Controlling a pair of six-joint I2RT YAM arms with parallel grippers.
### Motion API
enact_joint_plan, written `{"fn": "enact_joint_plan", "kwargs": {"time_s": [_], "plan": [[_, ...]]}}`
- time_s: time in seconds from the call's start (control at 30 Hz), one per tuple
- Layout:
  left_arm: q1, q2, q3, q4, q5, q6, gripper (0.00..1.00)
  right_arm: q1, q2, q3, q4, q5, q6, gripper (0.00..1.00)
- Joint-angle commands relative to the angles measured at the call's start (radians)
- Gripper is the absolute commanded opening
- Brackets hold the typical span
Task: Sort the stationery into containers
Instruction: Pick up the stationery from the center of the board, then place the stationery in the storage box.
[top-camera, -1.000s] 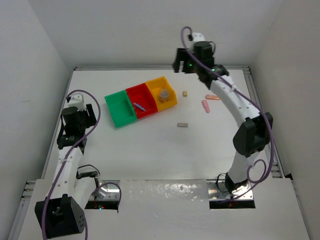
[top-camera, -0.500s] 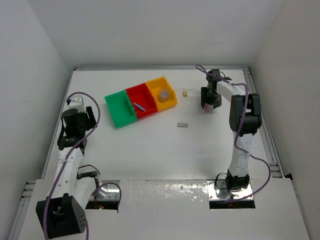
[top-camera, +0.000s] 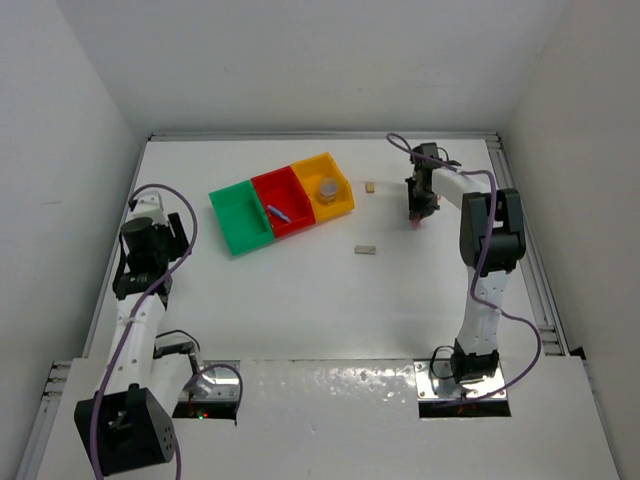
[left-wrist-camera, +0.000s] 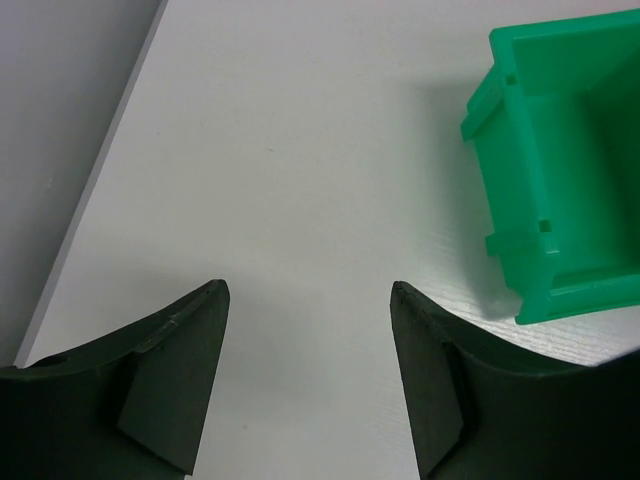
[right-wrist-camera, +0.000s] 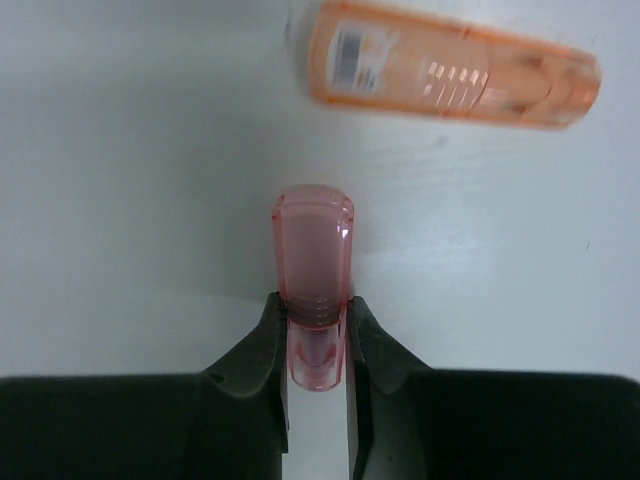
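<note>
Three bins stand in a row seen from above: green bin (top-camera: 240, 218), red bin (top-camera: 280, 203) holding a blue piece (top-camera: 278, 212), and yellow bin (top-camera: 325, 185) holding a grey roll (top-camera: 327, 187). From the left wrist, the left gripper (left-wrist-camera: 308, 300) has its fingers spread beside the green bin, with nothing between them. From the right wrist, the right gripper (right-wrist-camera: 316, 310) pinches a pink piece (right-wrist-camera: 313, 250), with an orange piece (right-wrist-camera: 450, 65) lying just beyond.

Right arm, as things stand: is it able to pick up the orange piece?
Probably not yet. The right gripper is shut on the pink piece. The orange piece lies just beyond it with nothing between, so the way looks free once the gripper lets go.
</note>
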Motion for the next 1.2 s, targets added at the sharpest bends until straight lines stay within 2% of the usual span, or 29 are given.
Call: {"fn": "enact_joint_plan", "kwargs": {"time_s": [0.0, 0.1, 0.13, 0.2, 0.27, 0.3, 0.37, 0.47, 0.63, 0.8, 0.93, 1.17], "plan": [[0.016, -0.002, 0.027, 0.032, -0.008, -0.006, 0.64, 0.071, -0.131, -0.045, 0.003, 0.044, -0.049, 0.0], [0.016, 0.004, 0.004, 0.038, -0.006, -0.023, 0.64, 0.194, -0.24, 0.022, 0.026, 0.034, -0.003, 0.0], [0.018, 0.007, -0.002, 0.042, -0.009, -0.035, 0.64, 0.274, -0.269, 0.067, 0.049, 0.024, 0.02, 0.0], [0.018, 0.007, -0.017, 0.053, -0.012, -0.037, 0.64, 0.355, -0.269, 0.134, 0.155, 0.039, 0.028, 0.0], [0.016, 0.001, -0.02, 0.055, -0.018, -0.037, 0.64, 0.451, -0.223, 0.203, 0.22, 0.03, 0.031, 0.0], [0.013, -0.002, -0.02, 0.049, -0.03, -0.037, 0.64, 0.502, -0.146, 0.298, 0.224, 0.012, 0.025, 0.0], [0.003, -0.011, -0.017, 0.036, -0.052, -0.019, 0.64, 0.537, -0.046, 0.489, 0.154, 0.007, 0.007, 0.0], [-0.002, -0.031, -0.019, 0.029, -0.096, 0.014, 0.65, 0.567, 0.119, 0.64, 0.101, 0.004, 0.003, 0.0], [-0.004, -0.039, -0.023, 0.029, -0.13, 0.037, 0.65, 0.573, 0.189, 0.561, 0.252, -0.022, 0.0, 0.0], [-0.01, -0.048, 0.001, 0.052, -0.06, 0.095, 0.65, 0.582, 0.26, 0.569, 0.233, -0.054, -0.016, 0.0], [-0.01, -0.09, 0.076, 0.05, -0.009, 0.181, 0.66, 0.587, 0.282, 0.536, 0.236, -0.022, -0.033, 0.0], [-0.008, -0.16, 0.164, -0.092, 0.018, 0.285, 0.67, 0.596, 0.303, 0.49, 0.297, 0.017, -0.017, 0.0]]}}
